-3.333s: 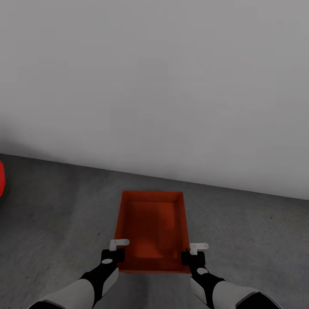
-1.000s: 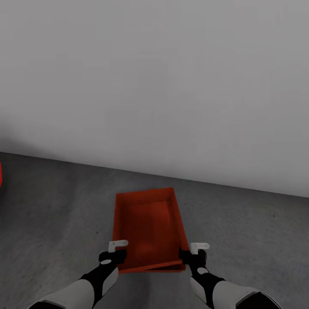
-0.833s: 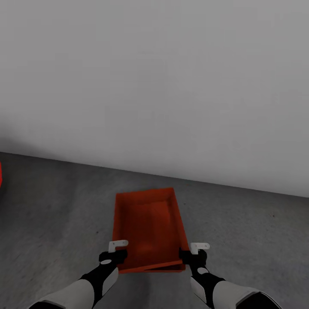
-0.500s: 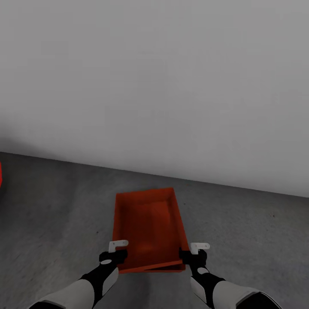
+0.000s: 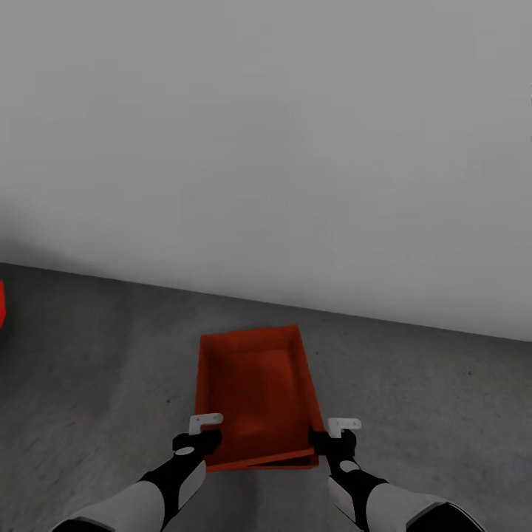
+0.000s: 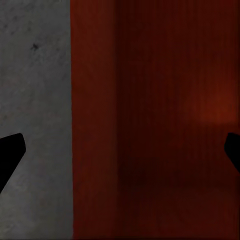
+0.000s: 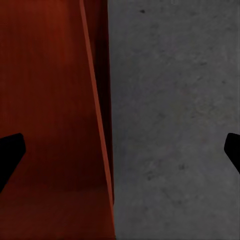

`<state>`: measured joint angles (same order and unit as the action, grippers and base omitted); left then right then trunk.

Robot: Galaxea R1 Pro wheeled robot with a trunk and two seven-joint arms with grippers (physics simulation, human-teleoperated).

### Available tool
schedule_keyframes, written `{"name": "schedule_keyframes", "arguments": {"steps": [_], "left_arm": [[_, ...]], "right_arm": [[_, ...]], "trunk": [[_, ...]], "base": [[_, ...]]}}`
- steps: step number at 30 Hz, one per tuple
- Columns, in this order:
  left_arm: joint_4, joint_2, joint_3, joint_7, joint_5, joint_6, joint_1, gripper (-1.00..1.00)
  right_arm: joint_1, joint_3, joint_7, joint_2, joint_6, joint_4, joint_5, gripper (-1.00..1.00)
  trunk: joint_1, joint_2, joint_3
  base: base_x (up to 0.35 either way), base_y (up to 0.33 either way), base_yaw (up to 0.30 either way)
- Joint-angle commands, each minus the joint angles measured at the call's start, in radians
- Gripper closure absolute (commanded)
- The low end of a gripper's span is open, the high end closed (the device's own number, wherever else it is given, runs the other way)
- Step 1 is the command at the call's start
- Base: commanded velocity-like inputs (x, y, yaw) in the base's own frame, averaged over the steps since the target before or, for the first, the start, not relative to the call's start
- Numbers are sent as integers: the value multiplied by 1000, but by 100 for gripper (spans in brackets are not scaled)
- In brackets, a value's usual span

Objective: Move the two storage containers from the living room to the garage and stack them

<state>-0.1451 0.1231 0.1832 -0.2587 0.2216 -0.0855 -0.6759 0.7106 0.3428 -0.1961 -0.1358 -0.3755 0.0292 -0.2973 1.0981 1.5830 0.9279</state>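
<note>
- Where the left hand (image 5: 198, 436) and the right hand (image 5: 334, 437) meet the near corners of the upper storage container (image 5: 255, 384), they show in front of its walls in the head view.
- Both wrist views show each hand's dark fingers spread wide: the left hand (image 6: 120, 152) straddles the container's left wall (image 6: 95, 120), the right hand (image 7: 120, 152) its right wall (image 7: 97, 125), clamped on nothing.
- That container's long axis runs near to far, its far end swung slightly left.
- A second storage container (image 5: 292, 462) lies under it, mostly hidden; only a wedge of its near right edge shows.
- Both rest on the dark grey floor (image 5: 428, 399), near the white wall (image 5: 266, 148).
- At the far left edge a red shape (image 5: 2, 303) is cut off and cannot be identified.
</note>
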Motion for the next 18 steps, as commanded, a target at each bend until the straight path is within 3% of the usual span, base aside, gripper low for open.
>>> {"name": "schedule_keyframes", "arguments": {"steps": [1,18], "left_arm": [[1,2,9,-5,10,-4,-1,-100],[1,6,9,-6,12,-4,-1,-100]], "right_arm": [[1,8,-2,-1,-5,3,-8,-100],[1,8,-2,-1,-5,3,-8,-100]], "trunk": [[-4,-7,-3],[-69,-126,-56]], "base": [[0,0,0],[0,0,0]]}}
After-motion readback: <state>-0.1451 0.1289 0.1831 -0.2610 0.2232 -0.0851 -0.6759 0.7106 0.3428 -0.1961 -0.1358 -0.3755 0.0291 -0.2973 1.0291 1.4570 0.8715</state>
